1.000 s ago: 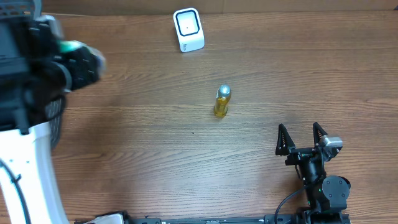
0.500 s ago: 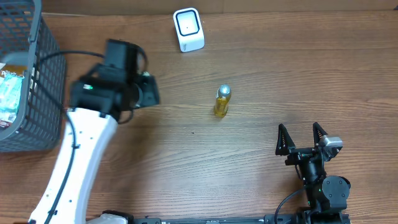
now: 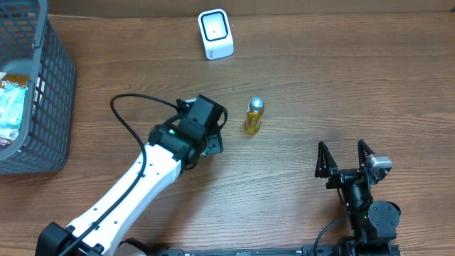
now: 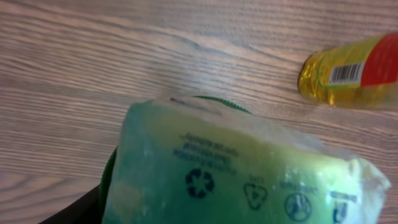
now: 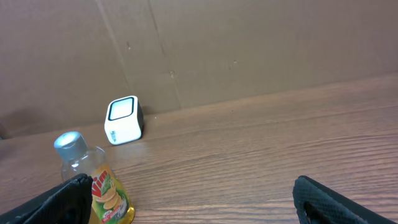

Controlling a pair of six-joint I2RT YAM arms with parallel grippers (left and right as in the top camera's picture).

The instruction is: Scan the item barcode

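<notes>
The left gripper [image 3: 211, 141], clamped on the green packet [image 4: 249, 168] just left of the yellow bottle [image 3: 253, 116] mid-table, should swing clear of that bottle and present the packet's barcode squarely to the white scanner [image 3: 215, 33] at the far edge, while the right gripper [image 3: 341, 148] sits open.

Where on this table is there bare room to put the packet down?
Bare wood lies right of the scanner and bottle, above the right hand, and between the basket and scanner. It is crowded mid-table, where the left hand holds the green packet beside the bottle.
</notes>
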